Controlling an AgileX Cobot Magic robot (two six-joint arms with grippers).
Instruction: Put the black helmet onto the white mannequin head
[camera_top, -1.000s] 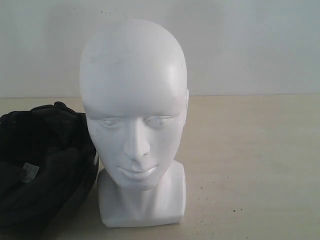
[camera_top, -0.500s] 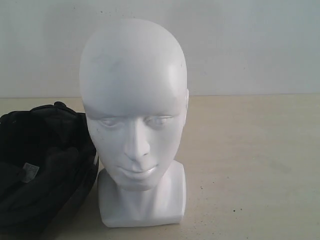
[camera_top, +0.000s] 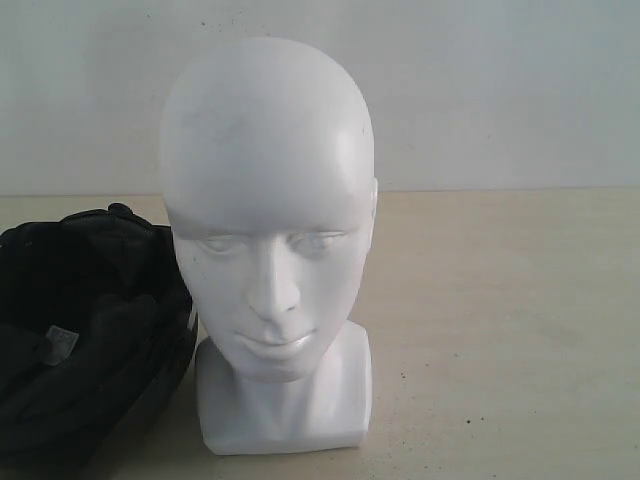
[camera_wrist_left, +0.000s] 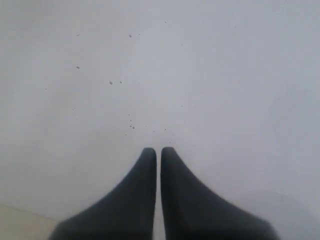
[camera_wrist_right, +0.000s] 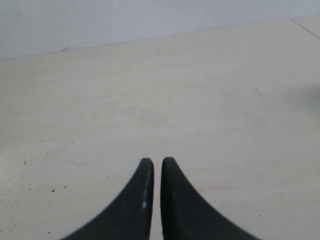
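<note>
Both pincers are closed down to a thin slit and grip nothing. The left pincer (camera_wrist_left: 158, 150) shows two matte black, smoothly curved fingers (camera_wrist_left: 140, 200) tapering to rounded tips, aimed at a pale grey, speckled surface that is too blurred to identify; a sliver of beige shows in one corner of that view. The right pincer (camera_wrist_right: 157, 161) has the same horn-shaped black fingers (camera_wrist_right: 182, 210), one with a tiny bright glint, hanging over the bare beige table (camera_wrist_right: 150, 100) without touching anything.

In the exterior view, neither pincer nor arm appears. The smooth, glossy white bald mannequin head (camera_top: 268, 230), with moulded eyes, nose and lips, a short neck and a squarish block base, stands upright on the table (camera_top: 500, 330), forward of the far edge where the table meets a plain whitish wall (camera_top: 500, 90). The tabletop is matte, cream-coloured and dotted with dark specks.

The matte black rounded helmet (camera_top: 85, 330) lies on the table just beside the head, on the left arm's side, its opening turned up so the dark padded, wrinkled lining shows. A small grey label (camera_top: 58, 345) sits inside it. A narrow shiny strip runs along its rim next to the head's base; whether the rim touches the base cannot be told. The frame cuts off the helmet's outer side and its lower part.
</note>
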